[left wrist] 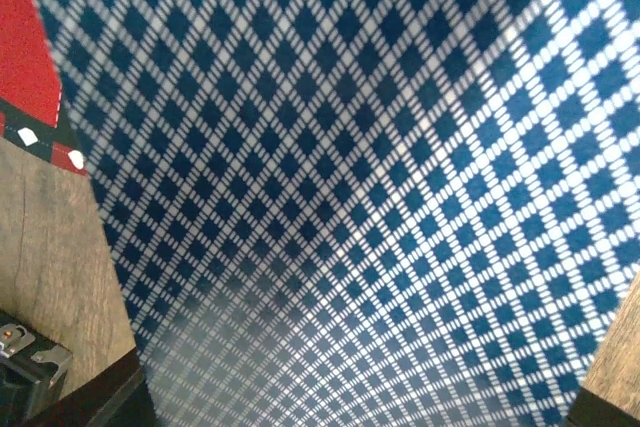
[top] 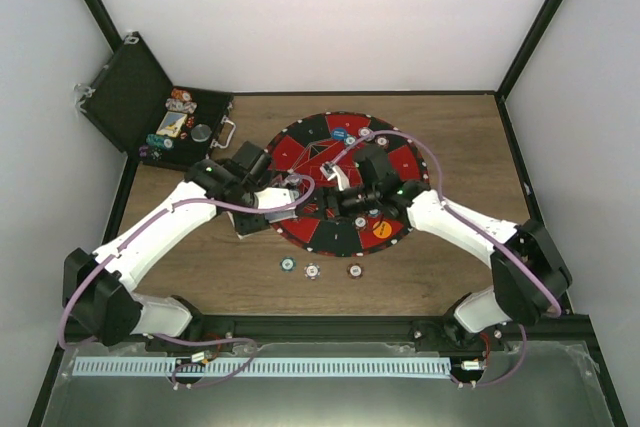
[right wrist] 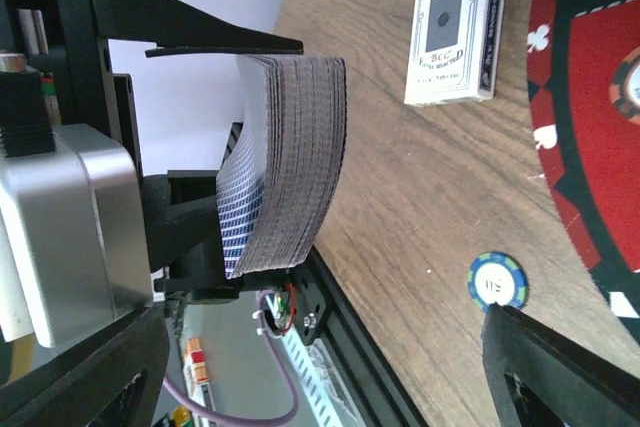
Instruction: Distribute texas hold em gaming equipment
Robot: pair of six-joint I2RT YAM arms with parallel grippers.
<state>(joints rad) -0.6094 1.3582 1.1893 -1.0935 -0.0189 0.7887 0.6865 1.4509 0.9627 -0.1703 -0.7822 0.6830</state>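
The left arm [top: 165, 225] and the right arm [top: 462, 224] meet over the left side of the round mat [top: 290, 153], with pale playing cards [top: 330, 171] between their ends. The fingers are too small to read. Three poker chips [top: 313, 271] lie in a row on the table [top: 200, 282] just below the mat. An orange button disc [top: 381, 229] sits at the mat's lower right, a blue button disc [top: 340, 133] near its top. The black case [top: 135, 97] stands open at upper left.

Cards [left wrist: 380, 197] — navy-and-white diamond lattice backs; mat [top: 290, 152] — red and black.

From above and behind, the top camera takes in the whole surface [top: 450, 277]; both wrist cameras share the card deck [left wrist: 350, 197], left pressed close, right seeing it edge-on.
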